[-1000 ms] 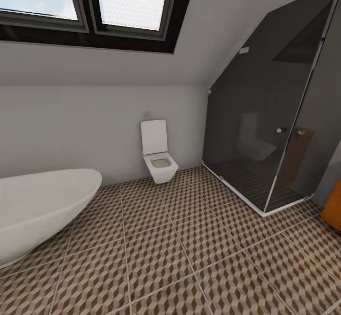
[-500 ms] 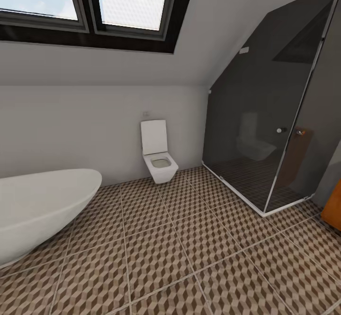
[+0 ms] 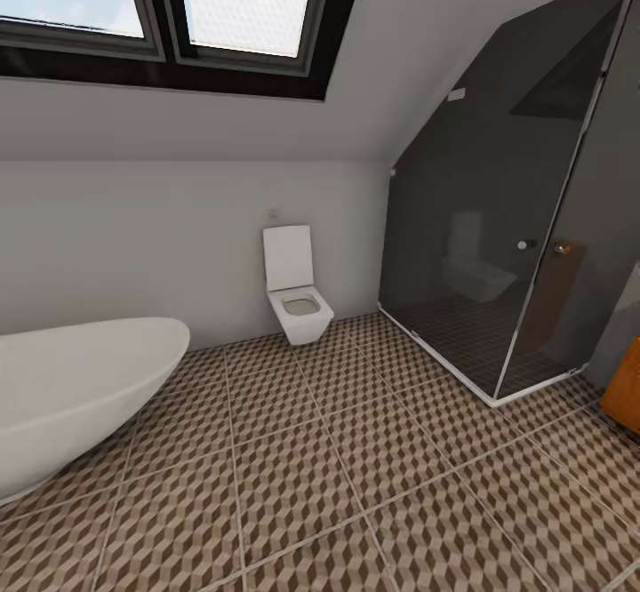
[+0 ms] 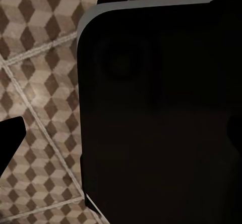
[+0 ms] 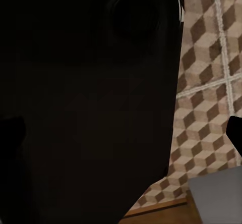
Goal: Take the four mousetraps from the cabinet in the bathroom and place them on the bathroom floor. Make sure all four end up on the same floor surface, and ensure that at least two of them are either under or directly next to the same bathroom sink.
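The mousetraps and the sink are out of view. A sliver of the orange-brown cabinet shows at the head view's far right edge, past the shower. The bathroom floor with its cube-pattern tiles spreads across the lower half. In the left wrist view my left gripper hangs over the tiles in front of a dark part of my own body, its fingertips far apart and holding nothing. My right gripper hangs the same way, open and empty, one fingertip over the tiles.
A big oval white bathtub fills the left. A white square toilet stands against the back wall. A grey glass shower enclosure takes the right. A sloped ceiling with a dark-framed window is above.
The whole head picture has slid a few pixels to the left, so the camera has turned slightly. Nothing in the room has moved.
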{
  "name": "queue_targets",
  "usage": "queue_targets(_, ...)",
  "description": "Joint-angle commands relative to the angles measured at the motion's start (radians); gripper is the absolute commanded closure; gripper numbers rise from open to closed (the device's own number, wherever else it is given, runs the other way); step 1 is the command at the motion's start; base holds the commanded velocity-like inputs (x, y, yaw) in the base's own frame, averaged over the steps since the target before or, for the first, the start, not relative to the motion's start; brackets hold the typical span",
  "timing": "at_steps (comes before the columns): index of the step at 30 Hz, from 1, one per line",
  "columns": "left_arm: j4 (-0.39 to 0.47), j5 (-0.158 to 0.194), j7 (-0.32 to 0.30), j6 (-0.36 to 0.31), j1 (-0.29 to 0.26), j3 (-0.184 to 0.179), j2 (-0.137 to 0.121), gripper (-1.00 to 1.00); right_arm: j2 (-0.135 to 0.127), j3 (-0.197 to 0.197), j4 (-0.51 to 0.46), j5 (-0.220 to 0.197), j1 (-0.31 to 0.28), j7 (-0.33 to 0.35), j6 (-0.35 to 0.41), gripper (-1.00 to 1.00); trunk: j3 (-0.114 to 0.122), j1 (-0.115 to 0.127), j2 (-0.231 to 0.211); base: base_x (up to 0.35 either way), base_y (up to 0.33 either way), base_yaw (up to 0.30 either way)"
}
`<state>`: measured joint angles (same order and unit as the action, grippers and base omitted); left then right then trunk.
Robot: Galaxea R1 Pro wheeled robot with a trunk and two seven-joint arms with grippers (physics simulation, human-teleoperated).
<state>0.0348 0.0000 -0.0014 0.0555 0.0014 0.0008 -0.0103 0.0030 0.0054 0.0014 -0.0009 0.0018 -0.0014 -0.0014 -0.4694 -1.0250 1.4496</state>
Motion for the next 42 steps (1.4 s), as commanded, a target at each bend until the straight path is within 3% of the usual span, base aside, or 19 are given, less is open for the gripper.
queue_targets(1,0.0,0.0,0.0,0.002,0.0,-0.001,0.0,-1.0,0.0,0.0,0.0,-0.002,0.0,0.0,0.0,-1.0,-0.001,0.0,0.0,0.0,0.0,-0.129)
queue_targets(42,0.0,0.0,0.0,0.002,0.0,0.0,0.0,-1.0,0.0,-0.001,0.0,-0.014,0.0,0.0,-0.024,-1.0,-0.001,0.0,0.0,0.0,0.0,-0.236)
